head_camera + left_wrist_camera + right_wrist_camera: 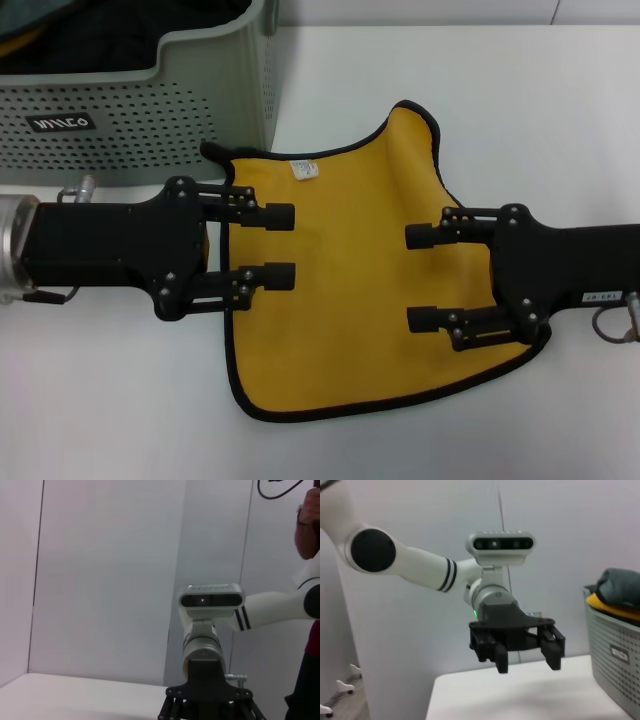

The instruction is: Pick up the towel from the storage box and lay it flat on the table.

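White tabletop (520, 90) under my head camera, the towel (350, 290) spread mid-frame outside the storage box (150, 100) at upper left.

I judge the laying nearly done: left pincer (281, 246) gapes partway and right pincer (421, 278) gapes wide over opposite edges, holding nothing; one upper corner curls up.

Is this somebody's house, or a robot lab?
Probably a robot lab or test room. There's a bare white table against plain walls, and two black grippers, left and right, open above a yellow towel by a storage box.
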You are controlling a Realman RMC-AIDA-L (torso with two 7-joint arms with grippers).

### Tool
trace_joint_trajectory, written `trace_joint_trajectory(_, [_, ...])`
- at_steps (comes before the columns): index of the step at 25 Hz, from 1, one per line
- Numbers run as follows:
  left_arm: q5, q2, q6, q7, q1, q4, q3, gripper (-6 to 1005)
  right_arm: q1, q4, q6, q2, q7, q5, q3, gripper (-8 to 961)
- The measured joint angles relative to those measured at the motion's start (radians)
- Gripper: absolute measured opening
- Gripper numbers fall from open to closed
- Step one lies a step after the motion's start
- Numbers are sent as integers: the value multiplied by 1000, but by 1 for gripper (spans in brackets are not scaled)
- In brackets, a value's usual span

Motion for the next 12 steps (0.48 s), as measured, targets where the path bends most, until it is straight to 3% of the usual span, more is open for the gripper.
trace_joint_trajectory(12, [-3,12,7,58,8,-42,-5,516,26,30,-25,4,-76,31,-5,819])
